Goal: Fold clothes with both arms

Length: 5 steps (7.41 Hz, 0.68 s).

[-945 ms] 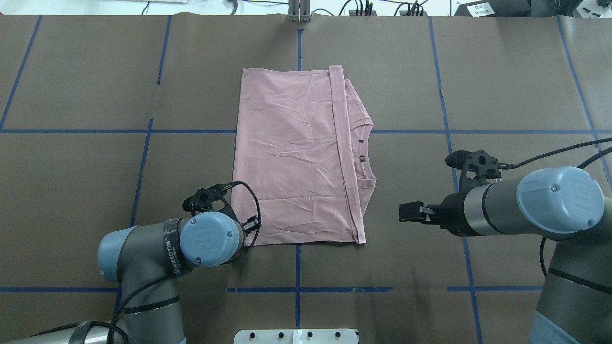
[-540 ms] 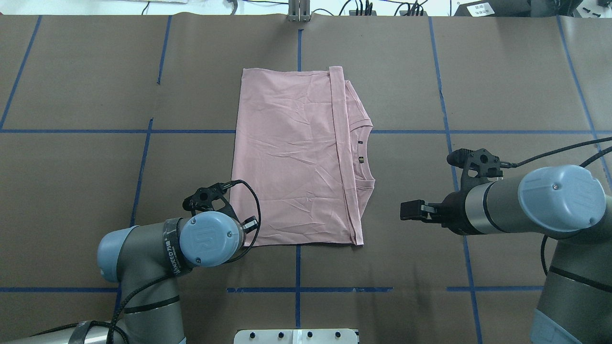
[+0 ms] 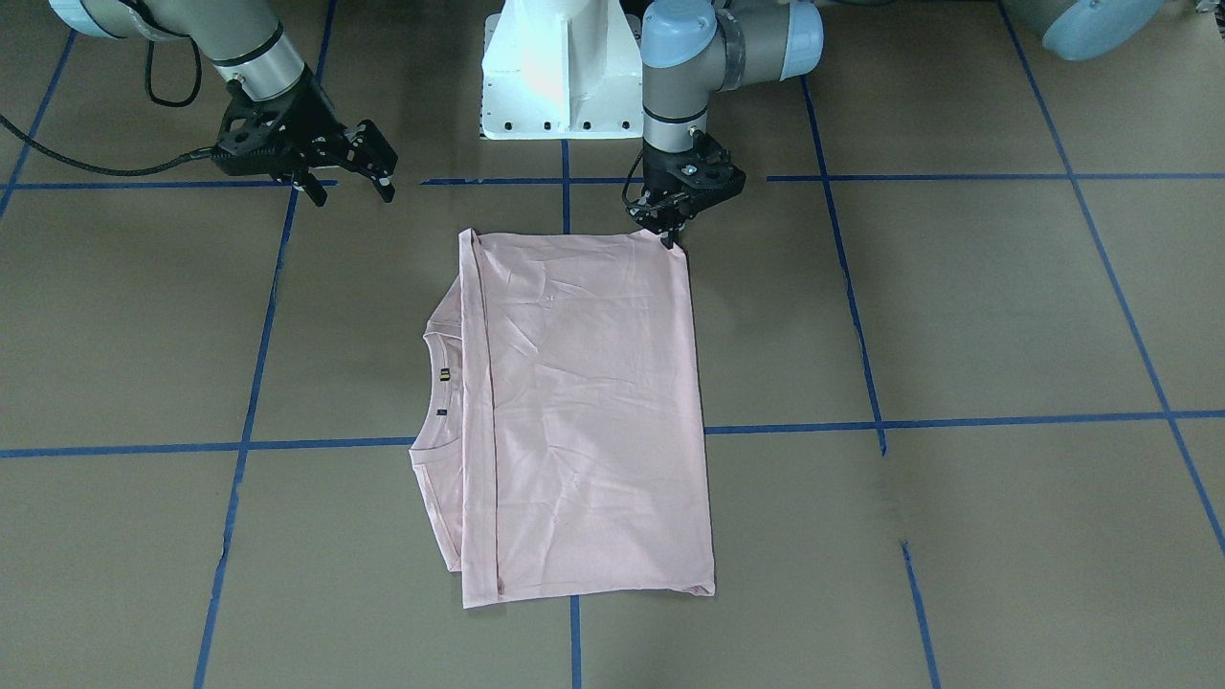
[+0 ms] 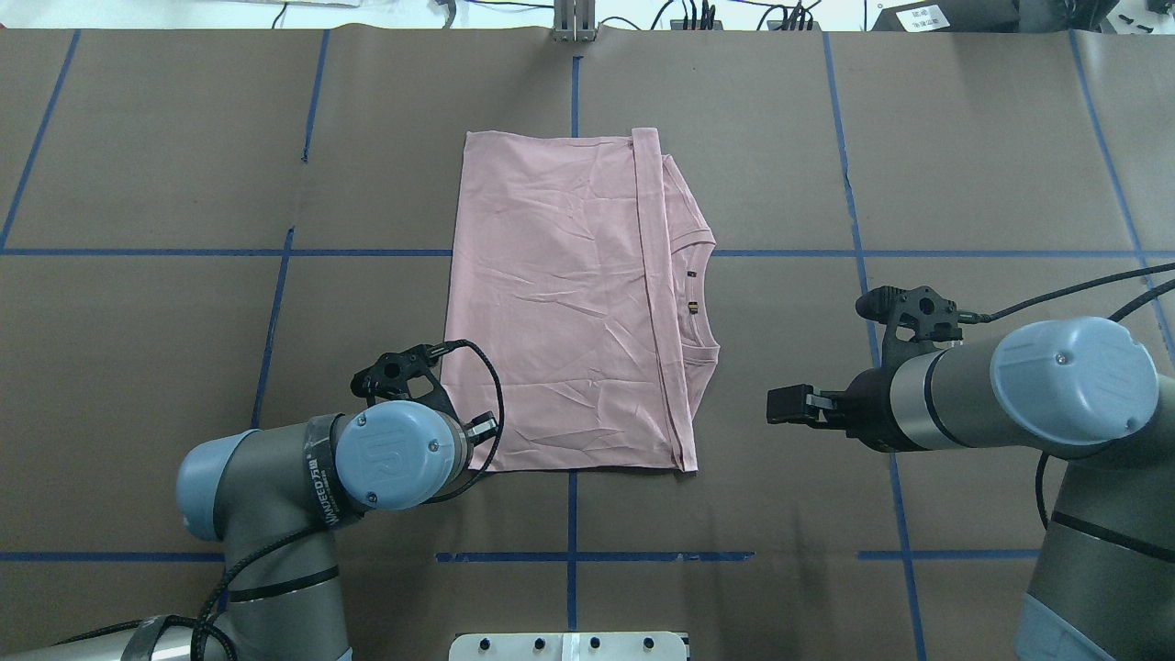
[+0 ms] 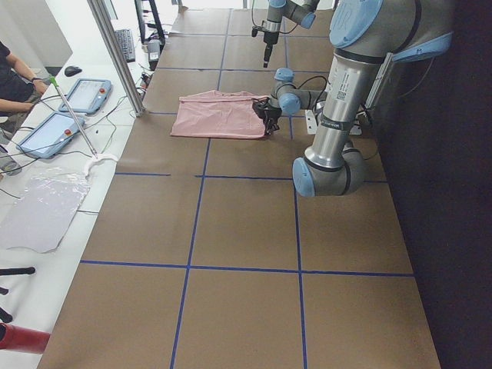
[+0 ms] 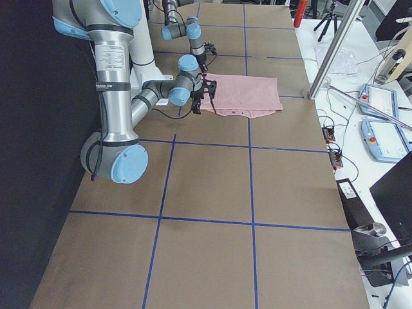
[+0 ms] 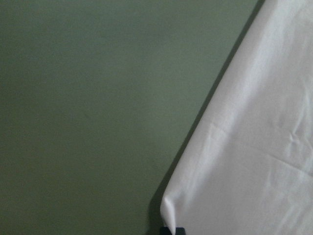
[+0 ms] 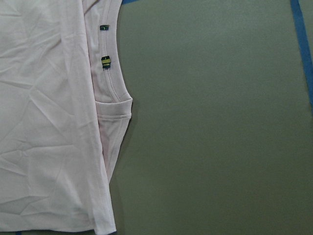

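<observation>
Brown worktop (image 4: 138, 138) taped in blue squares carries the half-folded pale pink T-shirt (image 4: 560, 303), flat at its middle. It looks soft, light and limp, so I should grip corners. My left fingers (image 3: 666, 231) meet its corner; they pinch it. My right fingers (image 3: 381, 180) hang spread, apart from its collar side.

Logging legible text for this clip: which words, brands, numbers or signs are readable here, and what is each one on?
"VANFEED", then characters I cannot make out: on the black strap around the left arm.
"UR" logo: on that arm's blue joint cap.
Neck labels of the T-shirt: too small to read.
White label at the overhead view's top right: blurred, unreadable.
</observation>
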Available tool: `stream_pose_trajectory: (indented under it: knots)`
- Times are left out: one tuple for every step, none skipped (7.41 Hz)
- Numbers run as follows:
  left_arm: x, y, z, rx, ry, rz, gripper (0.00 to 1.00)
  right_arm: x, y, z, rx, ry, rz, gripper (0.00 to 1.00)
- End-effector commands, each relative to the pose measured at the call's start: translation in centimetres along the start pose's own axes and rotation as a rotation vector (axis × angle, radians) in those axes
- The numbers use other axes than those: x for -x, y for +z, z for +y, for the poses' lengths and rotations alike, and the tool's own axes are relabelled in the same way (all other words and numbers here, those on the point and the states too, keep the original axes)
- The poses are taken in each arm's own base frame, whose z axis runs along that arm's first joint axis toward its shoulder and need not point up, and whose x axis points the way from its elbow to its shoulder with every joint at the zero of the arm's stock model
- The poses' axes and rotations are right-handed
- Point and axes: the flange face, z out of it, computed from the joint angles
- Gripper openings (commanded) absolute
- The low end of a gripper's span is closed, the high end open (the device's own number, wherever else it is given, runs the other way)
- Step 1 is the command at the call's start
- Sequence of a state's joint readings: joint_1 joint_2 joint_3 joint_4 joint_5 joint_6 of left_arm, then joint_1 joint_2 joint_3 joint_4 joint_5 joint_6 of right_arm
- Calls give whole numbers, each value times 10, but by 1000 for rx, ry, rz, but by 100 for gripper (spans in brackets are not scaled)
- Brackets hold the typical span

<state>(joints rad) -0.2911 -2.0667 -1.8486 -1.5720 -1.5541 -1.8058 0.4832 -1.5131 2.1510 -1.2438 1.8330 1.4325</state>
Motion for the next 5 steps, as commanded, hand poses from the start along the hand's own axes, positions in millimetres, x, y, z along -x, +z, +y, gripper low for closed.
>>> stream_pose_trajectory:
  knots:
    - [-3, -18, -4, 4, 62, 35, 0, 3, 8, 2, 12, 64, 9, 100]
    - [-3, -19, -4, 4, 99, 41, 0, 16, 19, -3, 10, 131, 2, 100]
    - [-4, -21, -4, 3, 165, 49, 0, 33, 31, -4, 18, 220, -5, 100]
    - [-6, -23, -4, 7, 173, 76, 0, 58, 41, 1, 32, 283, 12, 100]
    - [-7, -24, -4, 8, 173, 87, 0, 99, 48, 2, 35, 313, 69, 100]
